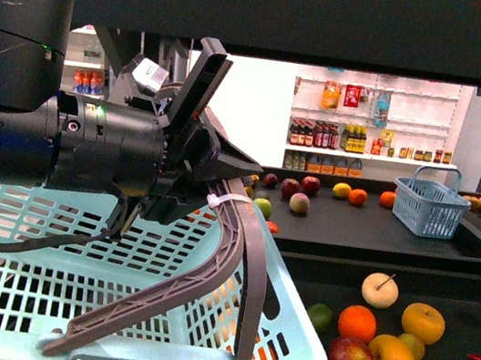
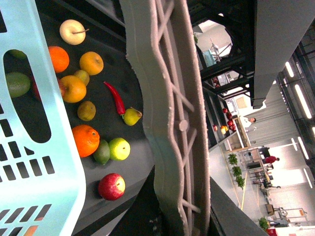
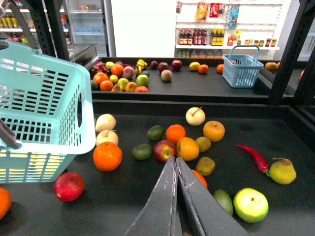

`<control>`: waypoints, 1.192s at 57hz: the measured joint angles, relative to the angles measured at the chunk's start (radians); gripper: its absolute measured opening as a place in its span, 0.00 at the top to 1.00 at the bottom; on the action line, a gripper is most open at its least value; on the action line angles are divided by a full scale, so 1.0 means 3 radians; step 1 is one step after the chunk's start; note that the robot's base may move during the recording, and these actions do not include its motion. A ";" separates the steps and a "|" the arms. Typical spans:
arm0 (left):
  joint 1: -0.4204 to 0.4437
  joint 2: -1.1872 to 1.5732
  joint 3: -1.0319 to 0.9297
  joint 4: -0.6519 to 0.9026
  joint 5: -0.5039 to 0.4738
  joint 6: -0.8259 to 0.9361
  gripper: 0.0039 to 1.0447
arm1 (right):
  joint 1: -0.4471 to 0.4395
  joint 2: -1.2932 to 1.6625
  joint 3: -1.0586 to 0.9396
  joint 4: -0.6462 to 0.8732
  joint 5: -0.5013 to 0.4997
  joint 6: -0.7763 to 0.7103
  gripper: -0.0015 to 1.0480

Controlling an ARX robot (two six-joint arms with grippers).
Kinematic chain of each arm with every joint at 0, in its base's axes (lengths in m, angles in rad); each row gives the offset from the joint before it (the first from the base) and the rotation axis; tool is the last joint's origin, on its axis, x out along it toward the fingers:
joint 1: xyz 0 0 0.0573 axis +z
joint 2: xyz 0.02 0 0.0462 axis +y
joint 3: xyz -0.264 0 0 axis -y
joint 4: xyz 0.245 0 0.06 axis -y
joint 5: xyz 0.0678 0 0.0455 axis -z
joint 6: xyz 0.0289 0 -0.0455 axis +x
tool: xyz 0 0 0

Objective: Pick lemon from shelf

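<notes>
**A:** Starting on the left, what is the left gripper doing?

**B:** It appears to be clamping the grey handle of the pale blue basket. The handle is running straight across that arm's wrist view, so I judge that arm to be busy.

**A:** Moving right, where is the lemon sitting?

**B:** It is lying on the shelf, on the near tray and on the robot's right side, well apart from the basket. I am taking it to be the small yellow fruit tucked against a golden-orange fruit, with a second golden one just behind it.

**A:** So which arm is nearer?

**B:** I judge it to be the right. The right gripper is hovering low over the same tray with its fingers pressed together and nothing between them.

**A:** Which way is the lemon lying from it?

**B:** It is lying ahead of the fingertips and a little off their line. The first golden-orange fruit and a duller olive-yellow fruit are crowding the near side.

**A:** And its long axis?

**B:** I cannot tell, because the neighbours are hiding too much of its outline. In my view the jaws are needing to open, then reach forward past that near fruit.
</notes>
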 joint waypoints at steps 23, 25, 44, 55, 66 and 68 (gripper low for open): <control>0.0000 0.0000 0.0000 0.0000 0.0000 -0.0003 0.90 | 0.0001 -0.0008 0.0000 0.0000 -0.0001 -0.0001 0.58; 0.0000 0.0000 0.0000 0.0000 -0.0001 -0.0001 0.90 | 0.0001 -0.0008 0.0000 0.0000 -0.0001 -0.0001 0.50; 0.0000 0.0000 0.0000 0.0000 0.0000 -0.0001 0.90 | 0.0001 -0.0008 0.0000 0.0000 -0.0003 0.0004 0.07; -0.0003 0.0000 0.0000 -0.0023 -0.0292 -0.0090 0.90 | 0.0001 -0.0008 0.0000 0.0000 -0.0003 0.0004 0.07; 0.0237 0.0075 0.0034 0.0207 -0.1136 -0.0682 0.90 | 0.0001 -0.0009 0.0000 0.0000 -0.0001 0.0004 0.07; 0.0305 0.0093 0.0048 0.0254 -0.1237 -0.0753 0.90 | 0.0001 -0.0009 0.0000 0.0000 -0.0003 0.0004 0.07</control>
